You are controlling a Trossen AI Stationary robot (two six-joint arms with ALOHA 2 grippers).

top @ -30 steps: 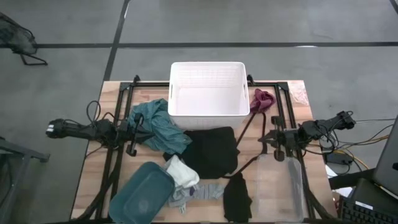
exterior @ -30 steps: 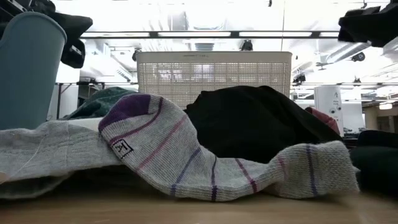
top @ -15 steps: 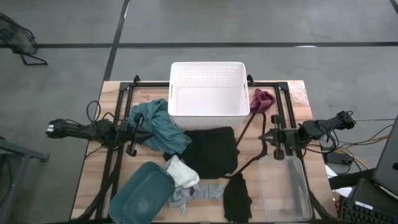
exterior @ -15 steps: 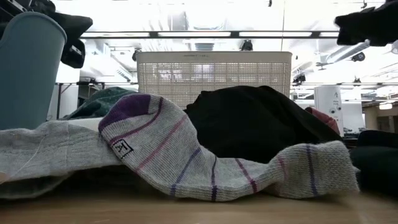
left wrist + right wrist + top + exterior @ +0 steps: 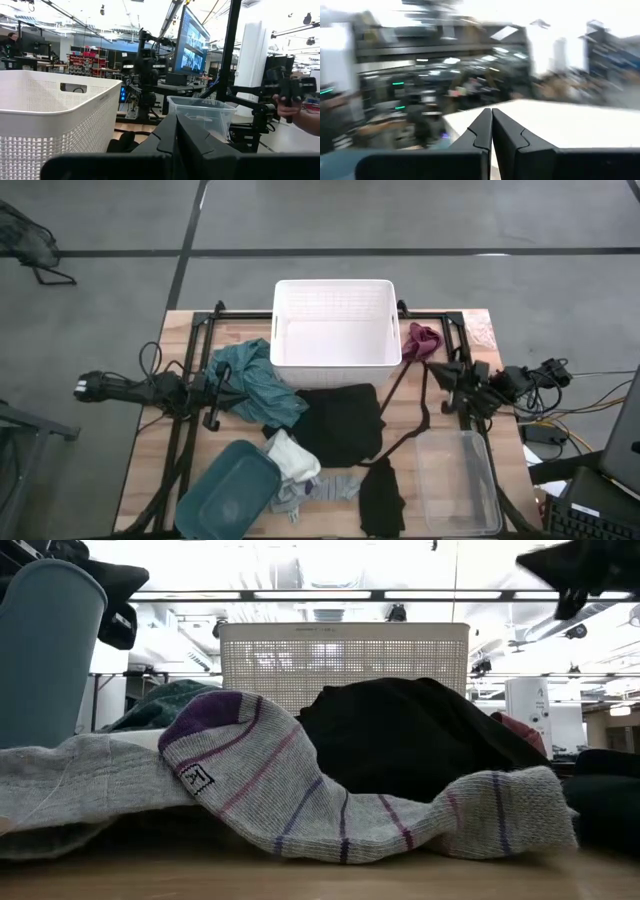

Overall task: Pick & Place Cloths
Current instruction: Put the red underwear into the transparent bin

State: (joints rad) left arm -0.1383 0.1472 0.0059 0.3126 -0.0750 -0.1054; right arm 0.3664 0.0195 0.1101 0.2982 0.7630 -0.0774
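The cloths lie on the table in front of the white basket (image 5: 335, 325). They are a teal one (image 5: 255, 380), a large black one (image 5: 340, 423), a small black one (image 5: 381, 495), a white one (image 5: 291, 455), a grey striped sock (image 5: 300, 790) and a maroon one (image 5: 423, 340) beside the basket's right wall. My left gripper (image 5: 232, 386) hovers shut over the teal cloth's left edge, pointing toward the table's right. My right gripper (image 5: 433, 364) is shut and raised near the maroon cloth, holding nothing. Both wrist views show closed fingers (image 5: 175, 122) (image 5: 491, 115).
A teal plastic bin (image 5: 228, 490) lies tipped at the near left, beside the white cloth. A clear plastic tub (image 5: 458, 480) stands at the near right, below my right arm. Black frame rails (image 5: 190, 350) run along both sides of the table.
My right gripper has risen, rolled about its own axis and swung toward the table's far edge, leaving the clear tub uncovered. It has stayed shut. No cloth has moved.
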